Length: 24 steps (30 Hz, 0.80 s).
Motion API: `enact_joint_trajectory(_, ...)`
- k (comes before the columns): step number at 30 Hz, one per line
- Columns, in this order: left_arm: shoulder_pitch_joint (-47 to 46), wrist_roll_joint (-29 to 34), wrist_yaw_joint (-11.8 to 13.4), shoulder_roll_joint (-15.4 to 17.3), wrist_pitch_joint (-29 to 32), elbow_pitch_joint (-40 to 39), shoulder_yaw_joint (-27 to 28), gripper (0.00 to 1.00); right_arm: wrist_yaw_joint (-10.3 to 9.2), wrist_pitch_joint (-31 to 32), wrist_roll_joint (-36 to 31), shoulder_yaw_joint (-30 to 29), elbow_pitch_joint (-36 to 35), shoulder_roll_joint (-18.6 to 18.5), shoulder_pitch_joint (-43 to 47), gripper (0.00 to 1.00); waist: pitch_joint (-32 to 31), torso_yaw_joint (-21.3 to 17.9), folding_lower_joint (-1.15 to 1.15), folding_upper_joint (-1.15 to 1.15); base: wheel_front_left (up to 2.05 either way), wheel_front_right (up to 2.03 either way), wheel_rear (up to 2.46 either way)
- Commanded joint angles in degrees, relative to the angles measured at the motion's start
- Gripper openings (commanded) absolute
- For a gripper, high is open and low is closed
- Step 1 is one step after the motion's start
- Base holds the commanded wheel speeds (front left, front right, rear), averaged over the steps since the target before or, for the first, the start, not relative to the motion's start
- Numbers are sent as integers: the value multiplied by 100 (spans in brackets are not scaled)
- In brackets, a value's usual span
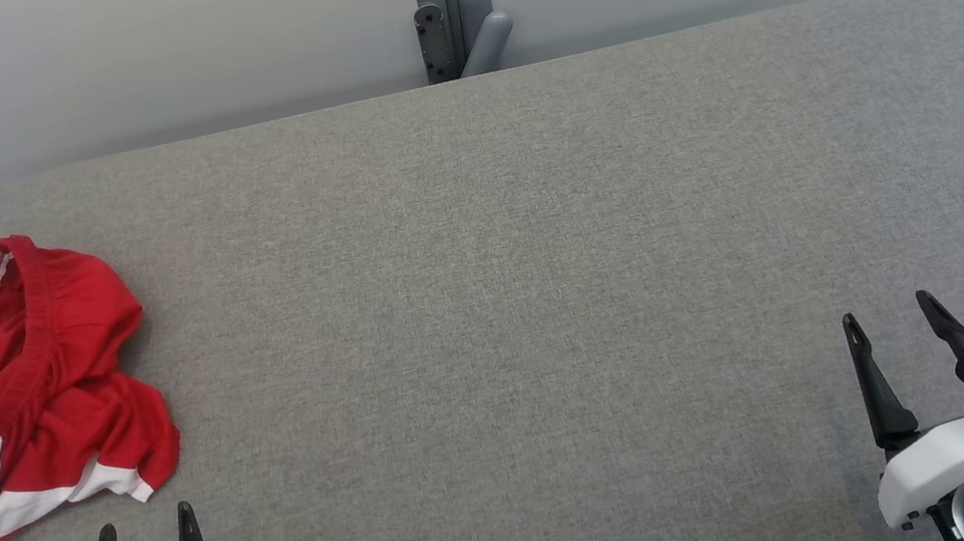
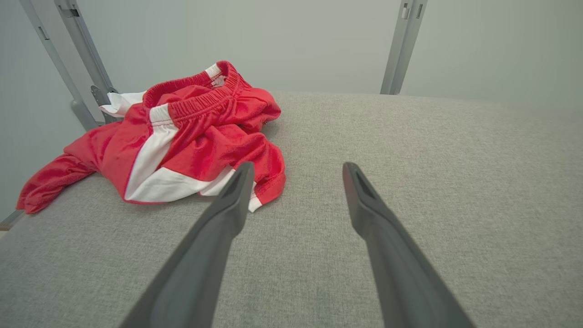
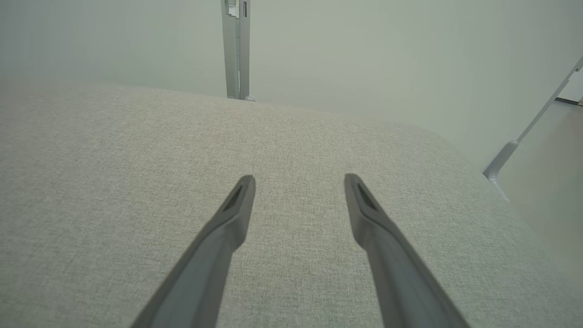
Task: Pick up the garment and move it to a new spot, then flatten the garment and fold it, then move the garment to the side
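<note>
Garment (image 1: 12, 388), one crumpled pair of red-and-white shorts, sits far left on the grey fabric table (image 1: 490, 259), just ahead of the left gripper (image 1: 145, 519). Left wrist view catches its waistband side-on; head view crops its left side. Two grippers, both spread apart, the right gripper (image 1: 885, 307) well away. Pale wall, grey post (image 1: 444, 2) behind.

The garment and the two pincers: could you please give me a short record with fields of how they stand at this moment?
garment: red and white, crumpled in a heap, waistband uppermost
place: far left of the grey fabric surface
left pincer: open, empty, just short of the garment, not touching it
right pincer: open, empty, over bare fabric at the right
task stage: garment not yet picked up
</note>
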Motion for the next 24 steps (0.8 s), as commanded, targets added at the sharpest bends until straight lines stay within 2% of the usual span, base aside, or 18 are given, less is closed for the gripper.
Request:
enact_joint_trajectory(1, 65, -7, -18, 4, -19, 23, 34, 100, -2, -38, 162, -21, -67, -5, 50, 100, 0, 1, 0, 0, 0, 0, 0)
enact_joint_trajectory(8, 35, -129, -14, -5, -19, 76, 21, 100, -2, -38, 451, 59, -176, -4, 92, 100, -16, 11, 0, 0, 0, 0, 0)
enact_joint_trajectory(24, 13, -171, -14, 11, -19, 119, -11, 100, -2, -38, 516, 130, -130, -5, 110, 100, -29, 27, 0, 0, 0, 0, 0)
